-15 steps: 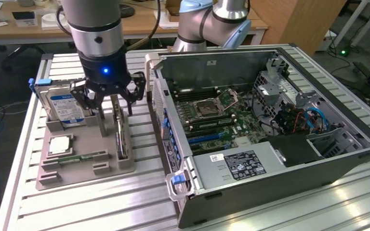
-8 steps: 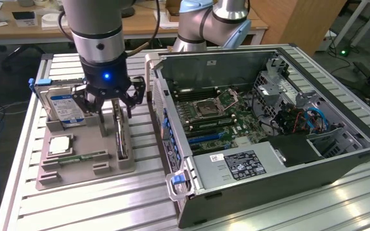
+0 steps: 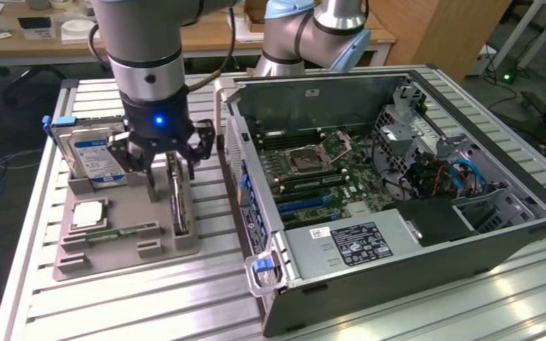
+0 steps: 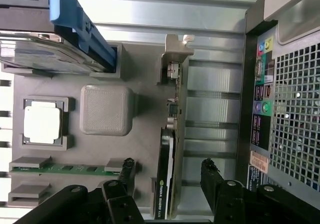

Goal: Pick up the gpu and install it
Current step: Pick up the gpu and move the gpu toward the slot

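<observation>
Well, the gripper (image 3: pixel 168 169) hangs wide open over the grey holder tray (image 3: pixel 111 259) on the exterior view's left, holding nothing. The gpu (image 3: pixel 178 209) stands on edge in a slot along the tray's right side, just beside the open computer case (image 3: pixel 443 263).

In the wrist view the card (image 4: pixel 166 189) sits between the two black fingers (image 4: pixel 210 176), with a gap on either side and roughly centred. To my eye the grasp wants that centring kept. The fingers should meet the two flat faces squarely and together, so the card isn't pushed sideways in its slot, and they should sit low enough to get a real hold rather than pinch the top edge.

I can't judge how far down the card the fingertips reach. The card shows edge-on, so its fan face is hidden, and its lower edge is buried in the slot. The arm covers part of the hard drive (image 3: pixel 91 153) at the tray's far end, and I can't pick out the card's socket among the clutter inside the case
</observation>
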Tool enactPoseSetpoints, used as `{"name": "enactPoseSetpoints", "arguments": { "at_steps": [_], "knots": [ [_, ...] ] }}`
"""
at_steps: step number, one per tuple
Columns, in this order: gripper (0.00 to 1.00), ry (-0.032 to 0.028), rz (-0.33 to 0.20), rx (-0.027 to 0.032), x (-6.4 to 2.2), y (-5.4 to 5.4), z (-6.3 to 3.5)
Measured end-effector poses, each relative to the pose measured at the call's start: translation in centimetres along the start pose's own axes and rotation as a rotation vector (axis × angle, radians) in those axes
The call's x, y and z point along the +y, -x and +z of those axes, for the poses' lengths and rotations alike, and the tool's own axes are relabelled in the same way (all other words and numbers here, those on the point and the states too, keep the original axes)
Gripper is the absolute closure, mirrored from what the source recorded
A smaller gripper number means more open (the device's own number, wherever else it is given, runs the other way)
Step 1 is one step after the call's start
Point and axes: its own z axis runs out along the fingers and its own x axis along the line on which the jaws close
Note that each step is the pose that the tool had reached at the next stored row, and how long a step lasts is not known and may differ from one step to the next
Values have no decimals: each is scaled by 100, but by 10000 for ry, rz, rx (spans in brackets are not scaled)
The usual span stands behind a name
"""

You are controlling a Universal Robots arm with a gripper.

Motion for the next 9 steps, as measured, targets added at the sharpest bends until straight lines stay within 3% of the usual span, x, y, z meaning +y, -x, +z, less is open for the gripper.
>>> {"name": "enactPoseSetpoints", "arguments": {
  "at_steps": [9],
  "knots": [
    [35,0,30,0,-17,-2,155]
  ]
}}
